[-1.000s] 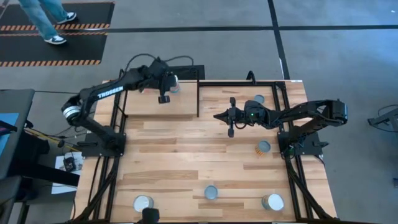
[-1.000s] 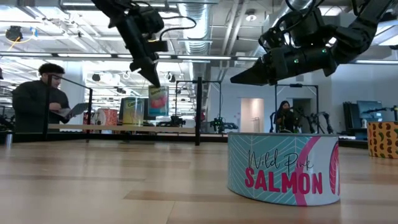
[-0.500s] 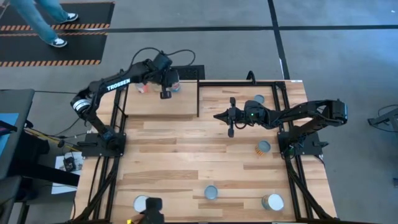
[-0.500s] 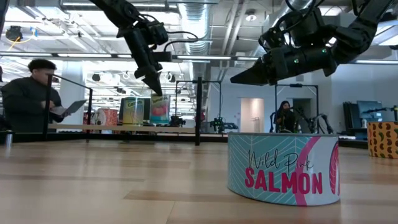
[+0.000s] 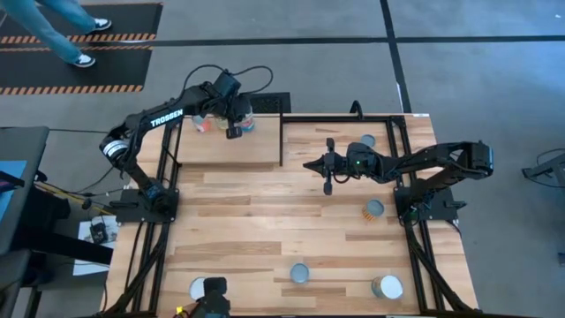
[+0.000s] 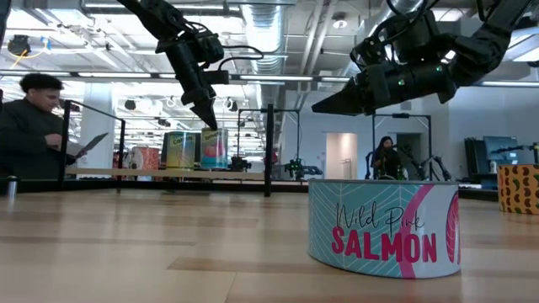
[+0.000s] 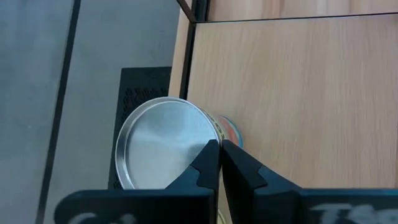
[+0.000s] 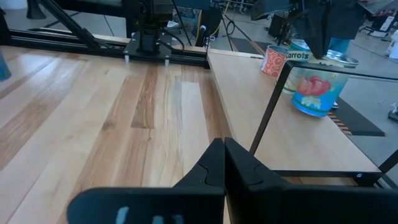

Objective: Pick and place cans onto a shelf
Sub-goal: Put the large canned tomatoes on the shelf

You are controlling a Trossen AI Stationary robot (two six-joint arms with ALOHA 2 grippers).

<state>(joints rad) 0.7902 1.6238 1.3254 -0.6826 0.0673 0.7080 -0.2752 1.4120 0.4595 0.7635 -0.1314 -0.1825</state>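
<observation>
High view: your left gripper [image 5: 233, 130] hangs over the can [image 5: 246, 119] at the shelf [image 5: 231, 148] far edge.
L wrist view: fingers pressed together, silver lid beside the board's rim.
Low view: right gripper [image 6: 318, 108] closed, mid-table.

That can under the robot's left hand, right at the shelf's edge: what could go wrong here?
The blue can sits at the far edge of the shelf; a nudge from the left hand just above it might tip it off. It also stands close to the carrots can, so a knock could topple both.
</observation>
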